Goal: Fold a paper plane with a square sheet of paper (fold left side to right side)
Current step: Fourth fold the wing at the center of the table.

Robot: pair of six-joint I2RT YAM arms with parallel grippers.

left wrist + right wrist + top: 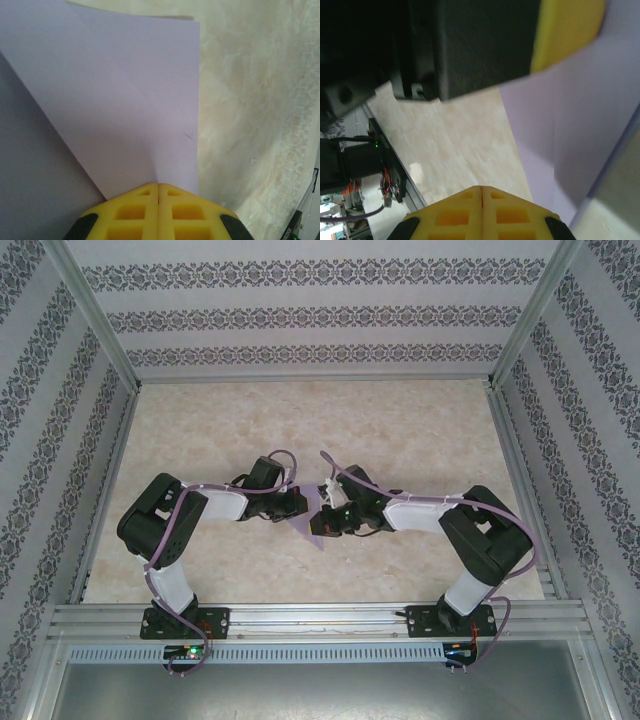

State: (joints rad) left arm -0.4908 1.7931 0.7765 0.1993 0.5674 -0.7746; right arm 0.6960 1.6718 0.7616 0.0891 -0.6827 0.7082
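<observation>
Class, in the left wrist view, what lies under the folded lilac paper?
To the right of the lilac paper, the marbled beige table is bare. The greyer area on the paper's left could be a lower layer or a shadow. The sheet covers whatever lies directly beneath it.

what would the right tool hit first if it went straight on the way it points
Probably the table top, just ahead of its fingertips; depth is hard to judge.

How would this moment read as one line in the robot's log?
lilac paper: creased, partly folded | left claw: shut on its edge | right claw: shut, beside it
</observation>
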